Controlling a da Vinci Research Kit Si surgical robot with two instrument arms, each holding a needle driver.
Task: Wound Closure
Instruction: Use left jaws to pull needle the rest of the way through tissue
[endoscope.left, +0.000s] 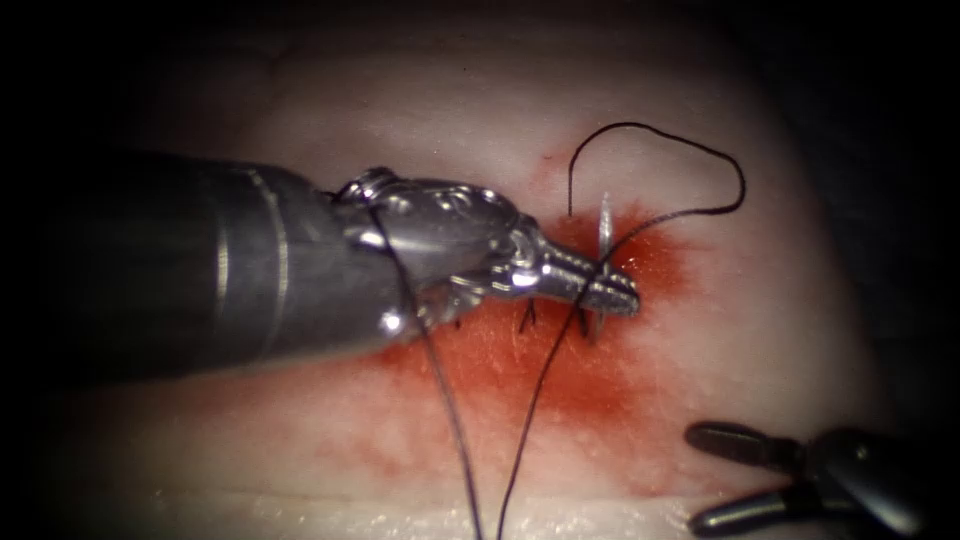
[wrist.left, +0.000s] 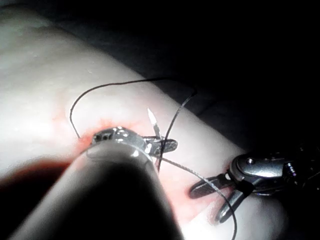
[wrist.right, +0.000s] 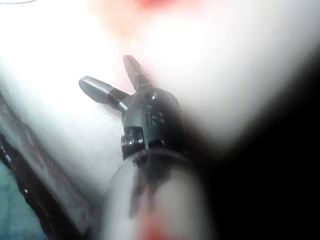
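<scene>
- Lying under everything, the tissue (endoscope.left: 760, 300) is the largest thing: pale pork belly, and I judge it soft and yielding, easy to dent.
- Red fluid (endoscope.left: 520, 370) is spread around the cut (endoscope.left: 560, 320), which probably makes this area slippery.
- The left end effector (endoscope.left: 600, 290) comes in from the left of the endoscope view and reaches over the cut. Its jaws are closed on the needle, about at the middle of what I can see of the curve.
- The right end effector (endoscope.left: 735, 480) waits well apart, to the right of the cut and nearer the camera. Its jaws are wide open and hold nothing.
- The thread (endoscope.left: 700, 150) makes a loose loop on the right side of the cut, crosses the left tool's jaws, and runs down toward the near edge. It is thin and limp and, I think, tangles easily.
- The needle (endoscope.left: 604, 225) stands almost upright across the jaws, with its long axis running up and down in the endoscope view. The bright upper end rises free above the tissue; the lower end shows just below the jaws, and I cannot tell if it enters the tissue. It seems stiff, smooth and light, so a firm hold on the body, away from the sharp end, looks best.
</scene>
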